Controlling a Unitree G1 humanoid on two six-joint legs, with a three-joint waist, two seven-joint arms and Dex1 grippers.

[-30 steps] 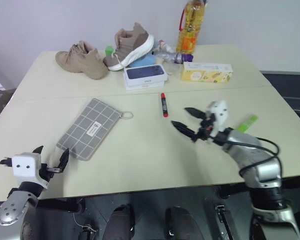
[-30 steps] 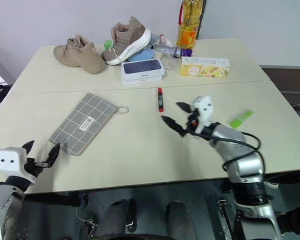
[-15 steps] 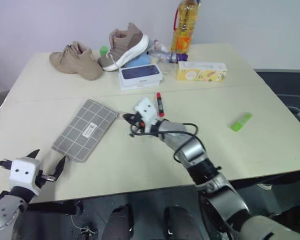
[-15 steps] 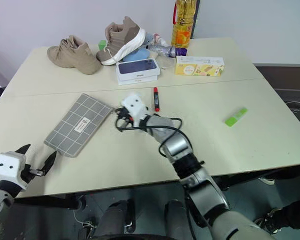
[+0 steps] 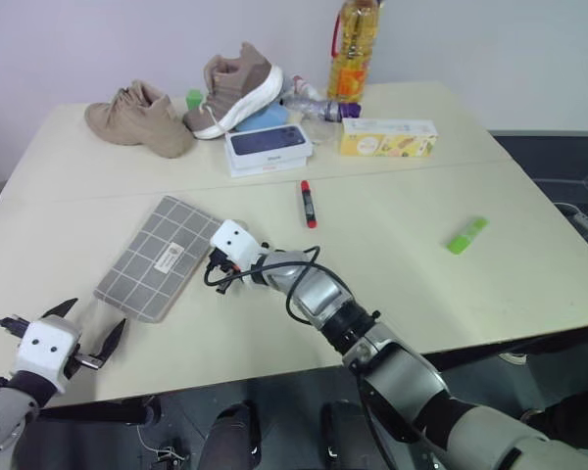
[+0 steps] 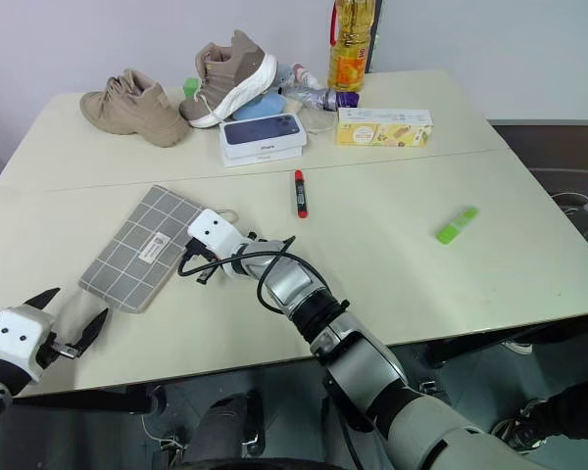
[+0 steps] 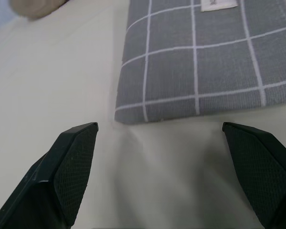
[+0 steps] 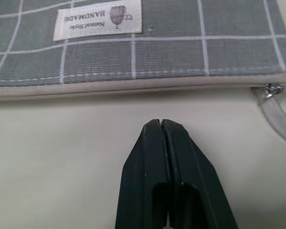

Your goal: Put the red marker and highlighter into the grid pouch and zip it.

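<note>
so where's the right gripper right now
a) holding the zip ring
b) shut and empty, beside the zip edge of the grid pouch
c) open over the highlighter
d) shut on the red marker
b: the right gripper has its fingers pressed together on nothing, just off the grid pouch zip edge, the ring pull off to one side.

The grid pouch (image 5: 155,258), grey with thin white lines and a small white label, is lying flat and zipped shut on the table; the red marker (image 5: 306,203) is lying apart beyond it, the lime-green highlighter (image 5: 467,235) resting far off right
</note>
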